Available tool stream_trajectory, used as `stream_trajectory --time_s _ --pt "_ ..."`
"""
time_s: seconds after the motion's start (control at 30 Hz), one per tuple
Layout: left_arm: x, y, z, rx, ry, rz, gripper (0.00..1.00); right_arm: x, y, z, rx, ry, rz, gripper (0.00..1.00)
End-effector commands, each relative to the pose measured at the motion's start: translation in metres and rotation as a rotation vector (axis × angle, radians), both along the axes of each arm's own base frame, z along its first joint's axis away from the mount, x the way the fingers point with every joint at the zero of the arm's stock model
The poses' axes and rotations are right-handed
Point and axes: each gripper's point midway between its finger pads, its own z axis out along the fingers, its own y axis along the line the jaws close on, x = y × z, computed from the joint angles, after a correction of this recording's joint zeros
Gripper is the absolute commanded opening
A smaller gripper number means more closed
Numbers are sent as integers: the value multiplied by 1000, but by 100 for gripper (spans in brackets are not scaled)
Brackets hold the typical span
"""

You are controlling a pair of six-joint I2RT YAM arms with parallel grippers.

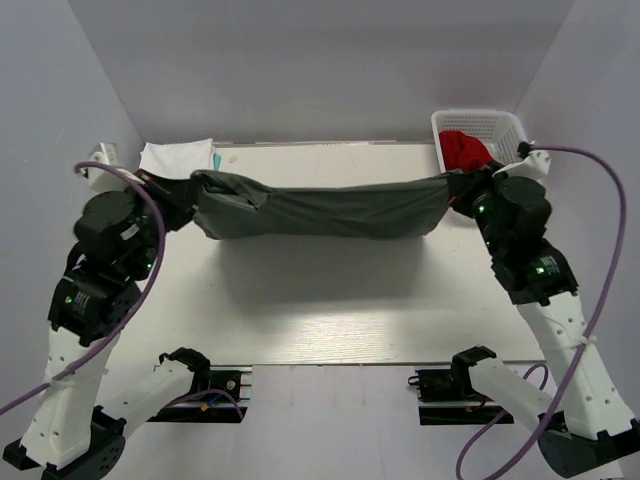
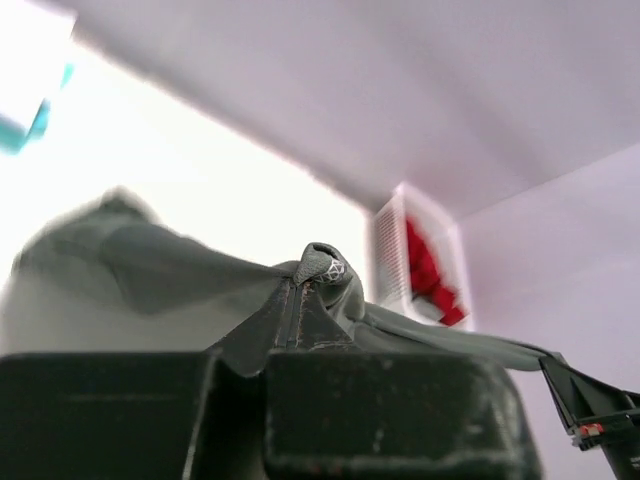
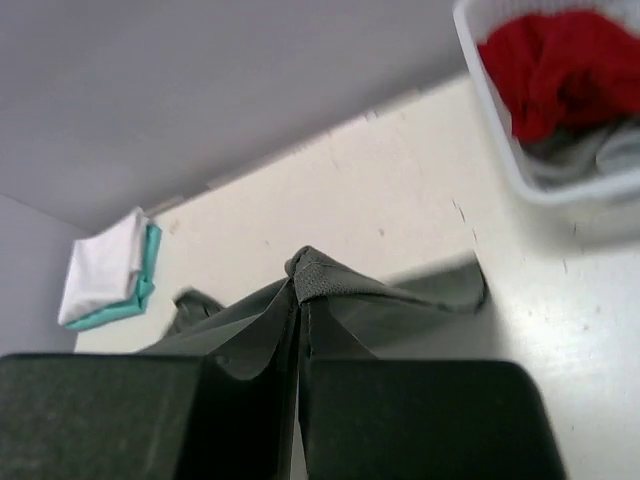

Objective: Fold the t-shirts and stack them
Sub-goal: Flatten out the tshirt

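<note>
Dark grey soft cloth t-shirt (image 1: 320, 210) hangs stretched in the air between the two arms, above the white table (image 1: 330, 300). Its long axis runs from left to right across the top view. The left gripper (image 1: 186, 200) is closed on the left end of the shirt and the right gripper (image 1: 462, 192) is closed on the right end. In each wrist view a small peak of grey cloth comes out between the pressed fingers. So the shirt lies inward from each gripper, toward the other one, and neither arm is nearer. The middle sags a little.

I judge that the coming move is to lower the cloth flat onto the table, and for this both arms must go down together.

At the far left corner a folded white t-shirt (image 1: 172, 157) lies on a folded teal t-shirt (image 3: 150, 265), just behind the left gripper. At the far right a crumpled red t-shirt (image 1: 465, 148) sits in the white plastic lattice basket (image 1: 500, 122), just behind the right gripper. Both are behind the line of the shirt, not under it.
</note>
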Motion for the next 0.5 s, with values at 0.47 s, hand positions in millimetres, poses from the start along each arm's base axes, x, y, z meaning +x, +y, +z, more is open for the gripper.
stream_trajectory --time_s 0.47 --pt "-112 36 218 60 -611 -95 0 -124 -35 203 -38 -491 92 0"
